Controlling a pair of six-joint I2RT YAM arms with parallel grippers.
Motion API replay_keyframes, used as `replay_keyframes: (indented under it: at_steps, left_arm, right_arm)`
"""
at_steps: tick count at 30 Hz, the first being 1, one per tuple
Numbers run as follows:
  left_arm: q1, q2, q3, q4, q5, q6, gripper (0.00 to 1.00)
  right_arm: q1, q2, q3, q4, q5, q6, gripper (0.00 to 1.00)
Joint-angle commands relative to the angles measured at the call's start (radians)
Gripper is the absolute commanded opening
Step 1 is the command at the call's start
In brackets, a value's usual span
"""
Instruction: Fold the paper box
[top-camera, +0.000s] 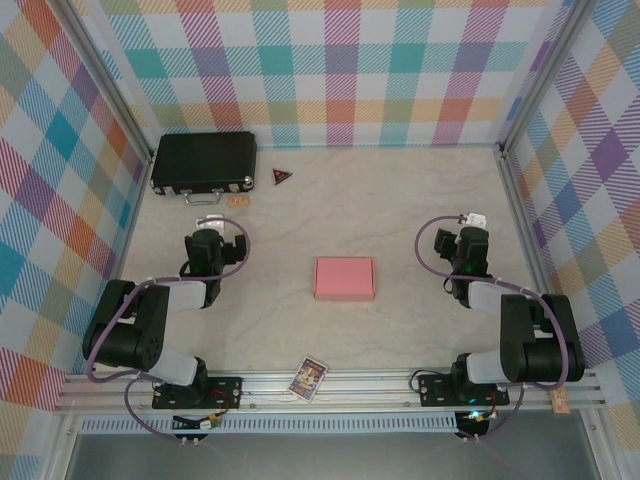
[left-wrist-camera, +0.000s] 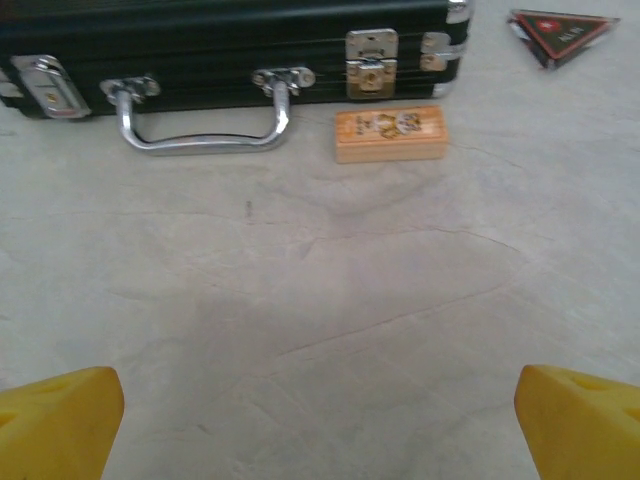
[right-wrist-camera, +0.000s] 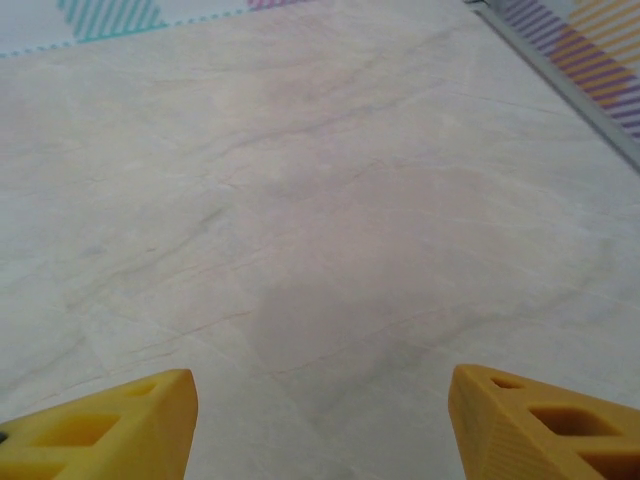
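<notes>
**While the left gripper (left-wrist-camera: 320, 420) and right gripper (right-wrist-camera: 320, 425) gape, the paper box (top-camera: 344, 278) lies mid-table**

Seen from above, the pale marbled table (top-camera: 400, 200) takes up most of the floor between the plaid walls. At its far left corner sits the black case (top-camera: 203, 163), lid down, with its silver handle and latches facing the arms. The left gripper is near the case and points at it with its yellow fingers spread wide and nothing between them. The right gripper, over on the far right, is open less wide over bare table. The paper box is a plain pink rectangle (closed, as far as I can see), flat on the table between the two arms and well apart from both. A small picture card (top-camera: 309, 378) lies on the near rail. A little orange block (left-wrist-camera: 390, 134) sits just beside the case's latches, and a dark triangular piece (left-wrist-camera: 560, 33) lies to the right of the case.
</notes>
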Motion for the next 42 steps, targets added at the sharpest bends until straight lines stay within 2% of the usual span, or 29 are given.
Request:
replay_keyframes:
  at_steps: [1,4,12,16,17,18,19,42]
  left_arm:
    - [0.031,0.021,-0.013,0.130,0.135,-0.033,1.00]
    - [0.047,0.032,-0.024,0.158,0.182,-0.038,1.00]
    - [0.047,0.077,-0.038,0.217,0.207,-0.022,1.00]
    - [0.047,0.092,-0.025,0.206,0.109,-0.061,1.00]
    - [0.048,0.091,-0.024,0.200,0.108,-0.062,1.00]
    - [0.048,0.092,-0.025,0.204,0.108,-0.062,1.00]
    - [0.048,0.090,-0.025,0.201,0.109,-0.062,1.00]
    - [0.048,0.091,-0.023,0.196,0.138,-0.054,1.00]
  right_arm:
    - [-0.007,0.009,-0.001,0.119,-0.118,-0.039,0.68]
    - [-0.007,0.013,-0.019,0.156,-0.148,-0.051,0.69]
    - [-0.011,0.083,-0.077,0.323,-0.196,-0.071,0.69]
    - [-0.010,0.148,-0.042,0.317,-0.184,-0.065,0.71]
    - [-0.009,0.157,-0.023,0.294,-0.180,-0.066,0.73]
    - [-0.007,0.146,-0.019,0.264,-0.180,-0.068,0.83]
    - [-0.007,0.149,-0.021,0.274,-0.180,-0.068,0.99]
    - [-0.006,0.149,-0.020,0.270,-0.180,-0.069,0.99]
